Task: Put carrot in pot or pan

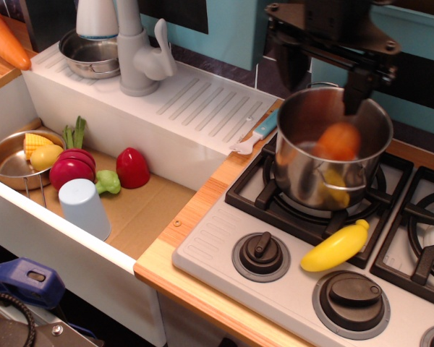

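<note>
The plump orange carrot [339,140] shows blurred inside the tall steel pot [331,148], which stands on the left stove burner. My gripper [322,83] is above the pot's far rim. Its two black fingers [357,90] are spread apart with nothing between them. The carrot is free of the fingers.
A yellow banana-shaped toy [335,246] lies in front of the pot by the stove knobs [260,254]. A spatula [254,134] lies left of the pot. The sink holds a white cup [84,207], red vegetables [132,168] and a small steel bowl [14,159]. A faucet [139,54] stands behind.
</note>
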Robot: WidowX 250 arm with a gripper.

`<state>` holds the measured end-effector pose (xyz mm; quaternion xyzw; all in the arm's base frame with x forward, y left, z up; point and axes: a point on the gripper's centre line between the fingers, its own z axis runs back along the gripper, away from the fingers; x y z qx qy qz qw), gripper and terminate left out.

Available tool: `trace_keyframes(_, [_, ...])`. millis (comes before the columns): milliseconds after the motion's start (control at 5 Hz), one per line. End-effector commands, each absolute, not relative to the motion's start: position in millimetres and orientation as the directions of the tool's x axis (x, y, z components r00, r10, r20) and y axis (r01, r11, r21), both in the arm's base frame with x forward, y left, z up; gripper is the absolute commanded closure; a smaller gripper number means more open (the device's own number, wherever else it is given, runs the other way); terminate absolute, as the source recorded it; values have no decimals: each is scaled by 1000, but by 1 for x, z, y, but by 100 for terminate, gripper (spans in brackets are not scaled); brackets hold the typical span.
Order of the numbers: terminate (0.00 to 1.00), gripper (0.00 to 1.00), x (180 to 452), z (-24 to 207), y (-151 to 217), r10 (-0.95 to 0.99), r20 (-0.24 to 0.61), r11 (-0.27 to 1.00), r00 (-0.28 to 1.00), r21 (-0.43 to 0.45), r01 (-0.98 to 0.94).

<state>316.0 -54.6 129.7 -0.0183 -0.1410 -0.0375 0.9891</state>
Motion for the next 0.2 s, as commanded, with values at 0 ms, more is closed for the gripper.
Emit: trace_keyframes(0, [100,0,324,146,-54,-68,334,996,940,-31,83])
